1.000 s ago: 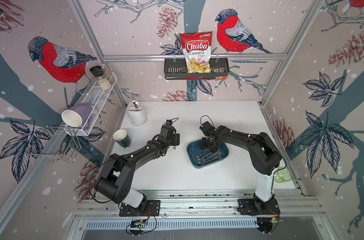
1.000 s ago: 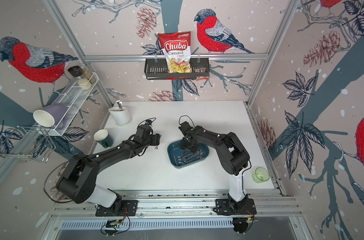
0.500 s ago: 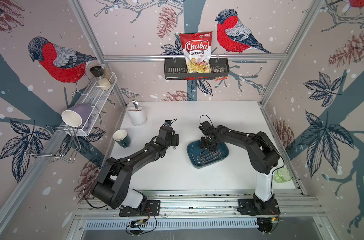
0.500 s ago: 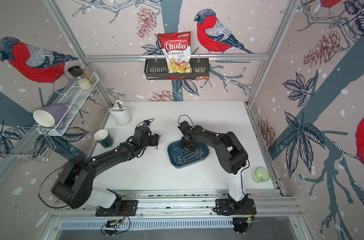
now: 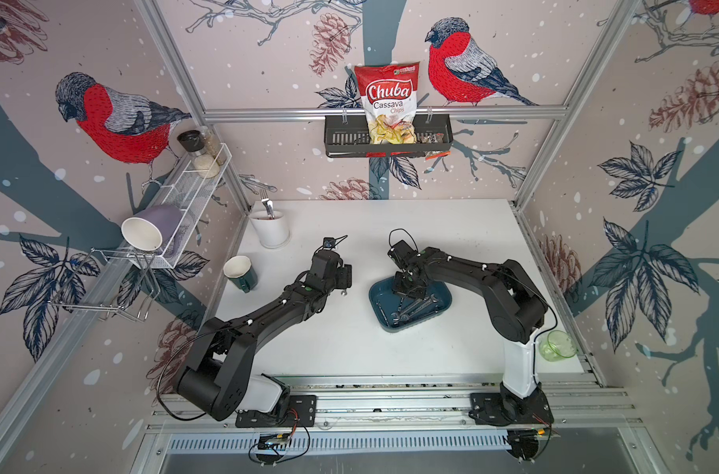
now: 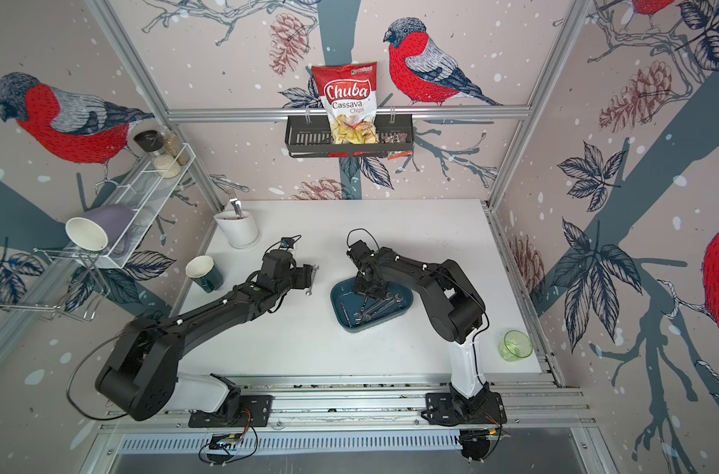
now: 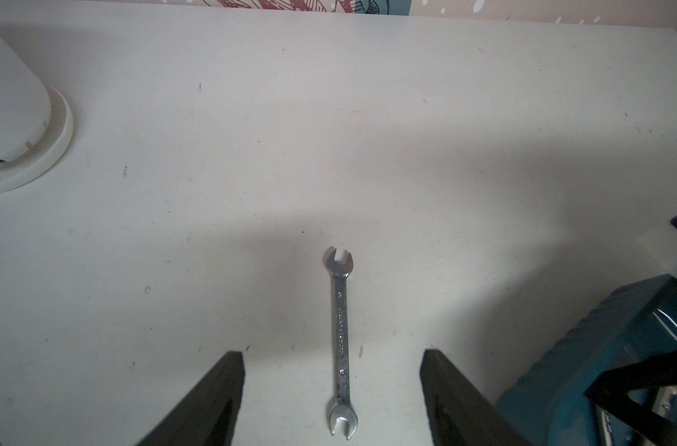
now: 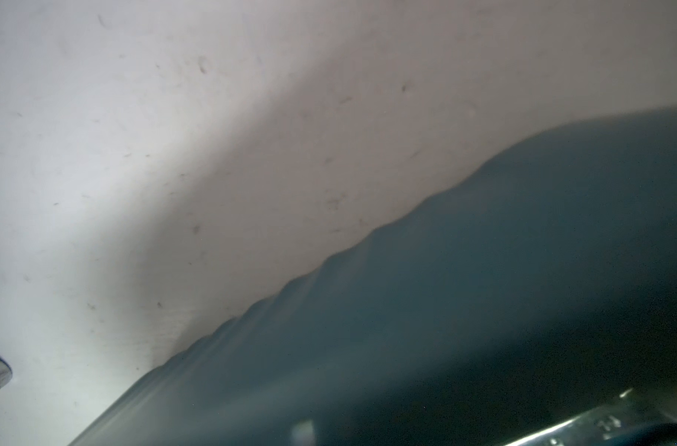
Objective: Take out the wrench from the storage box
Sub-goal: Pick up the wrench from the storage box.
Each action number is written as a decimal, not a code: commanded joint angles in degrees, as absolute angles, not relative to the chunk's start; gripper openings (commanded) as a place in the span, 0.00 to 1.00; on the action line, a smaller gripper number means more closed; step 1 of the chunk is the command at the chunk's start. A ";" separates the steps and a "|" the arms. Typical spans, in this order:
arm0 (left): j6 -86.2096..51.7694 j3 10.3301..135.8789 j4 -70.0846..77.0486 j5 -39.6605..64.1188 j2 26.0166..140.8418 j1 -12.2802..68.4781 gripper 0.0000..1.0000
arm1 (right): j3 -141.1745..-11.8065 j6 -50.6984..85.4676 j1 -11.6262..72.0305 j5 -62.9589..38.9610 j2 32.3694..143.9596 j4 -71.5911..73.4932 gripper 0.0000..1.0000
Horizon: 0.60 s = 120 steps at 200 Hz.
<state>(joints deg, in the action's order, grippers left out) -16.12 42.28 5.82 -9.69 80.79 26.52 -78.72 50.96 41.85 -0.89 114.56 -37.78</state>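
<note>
Fingers of the right gripper point(image 5: 409, 289) are sunk into the storage box point(image 5: 377, 301), on the heap of wrenches point(image 5: 415, 305) at its far end. Whether they have clamped one I cannot tell, as the wrist view is blurred. One loose wrench point(image 7: 340, 343) lies flat on the tabletop point(image 7: 367, 135) just beside the box, untouched between the left gripper point(image 7: 333, 352) and its wide-open fingers point(image 7: 213, 394). So one looks out already, another probably being picked. Since a second ago both grippers have shifted slightly to the left; the links of both arms sit slightly differently.
</note>
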 commanded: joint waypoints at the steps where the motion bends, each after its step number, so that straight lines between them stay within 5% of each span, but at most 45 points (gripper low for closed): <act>1: -15.60 42.10 8.16 -10.55 80.60 26.50 0.76 | -78.05 50.31 41.98 1.30 114.30 -40.79 0.08; 120: -15.57 42.03 8.00 -10.28 80.95 26.48 0.77 | -78.99 50.65 41.47 5.39 101.83 -42.87 0.08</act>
<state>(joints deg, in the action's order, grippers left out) -16.10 42.15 5.93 -9.65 80.84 26.52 -78.19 50.89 41.80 2.50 104.33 -39.92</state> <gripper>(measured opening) 0.771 0.132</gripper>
